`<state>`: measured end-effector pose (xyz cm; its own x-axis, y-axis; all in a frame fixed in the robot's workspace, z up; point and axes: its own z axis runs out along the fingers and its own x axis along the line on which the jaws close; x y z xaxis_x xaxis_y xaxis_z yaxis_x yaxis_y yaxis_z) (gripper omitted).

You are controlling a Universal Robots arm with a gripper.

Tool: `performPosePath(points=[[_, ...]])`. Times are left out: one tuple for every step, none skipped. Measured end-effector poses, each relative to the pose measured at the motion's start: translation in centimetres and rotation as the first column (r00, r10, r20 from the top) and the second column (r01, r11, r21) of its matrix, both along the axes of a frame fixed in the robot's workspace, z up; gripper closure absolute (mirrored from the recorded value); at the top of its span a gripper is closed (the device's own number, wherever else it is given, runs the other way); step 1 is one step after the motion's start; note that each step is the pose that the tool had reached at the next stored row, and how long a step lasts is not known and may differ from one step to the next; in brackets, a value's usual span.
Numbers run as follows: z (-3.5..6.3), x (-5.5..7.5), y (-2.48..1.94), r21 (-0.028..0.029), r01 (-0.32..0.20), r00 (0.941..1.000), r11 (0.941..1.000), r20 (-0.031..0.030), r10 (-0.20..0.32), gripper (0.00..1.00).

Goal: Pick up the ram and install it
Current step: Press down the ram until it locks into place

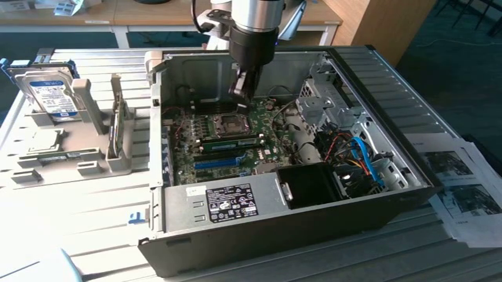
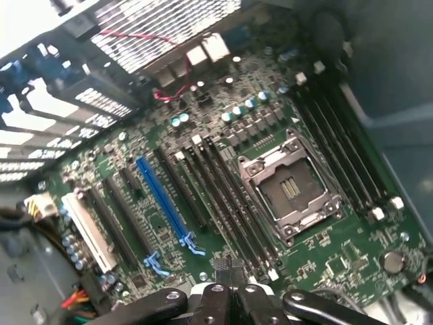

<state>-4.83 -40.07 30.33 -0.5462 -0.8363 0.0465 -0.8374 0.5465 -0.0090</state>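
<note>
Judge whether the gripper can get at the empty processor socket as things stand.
Probably yes. The case lies open on its side, and the gripper hangs inside it, just above the board and close to the socket, with nothing between them.

The exterior view is looking down from above and in front at the open computer case (image 1: 330,194) on the table (image 1: 86,205), taking in the arm at 12 o'clock. The wrist view is hanging close over the circuit board (image 2: 338,244), facing down into the case. Both are sharing that board (image 1: 235,147) and its blue slot (image 2: 161,198).
</note>
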Motion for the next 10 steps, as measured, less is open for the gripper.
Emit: performPosePath(points=[[0.00,0.00,0.00,0.0000,0.018,0.9998,0.9998,0.0000,-0.018,0.90],[0.00,0.00,0.00,0.0000,0.036,0.9994,0.9994,0.0000,-0.036,0.90],[0.00,0.00,0.00,-0.0001,0.054,0.9985,0.9985,0.0000,-0.054,0.90],[0.00,0.00,0.00,-0.0001,0.072,0.9974,0.9974,0.0000,-0.072,0.90],[0.00,0.00,0.00,0.0000,0.090,0.9960,0.9960,0.0000,-0.090,0.90],[0.00,0.00,0.00,-0.0001,0.108,0.9942,0.9942,0.0000,-0.108,0.90],[0.00,0.00,0.00,-0.0001,0.127,0.9919,0.9919,0.0000,-0.127,0.90],[0.00,0.00,0.00,-0.0002,0.145,0.9894,0.9894,0.0000,-0.145,0.90],[0.00,0.00,0.00,-0.0002,0.163,0.9867,0.9867,0.0000,-0.163,0.90],[0.00,0.00,0.00,-0.0001,0.180,0.9836,0.9836,0.0000,-0.180,0.90]])
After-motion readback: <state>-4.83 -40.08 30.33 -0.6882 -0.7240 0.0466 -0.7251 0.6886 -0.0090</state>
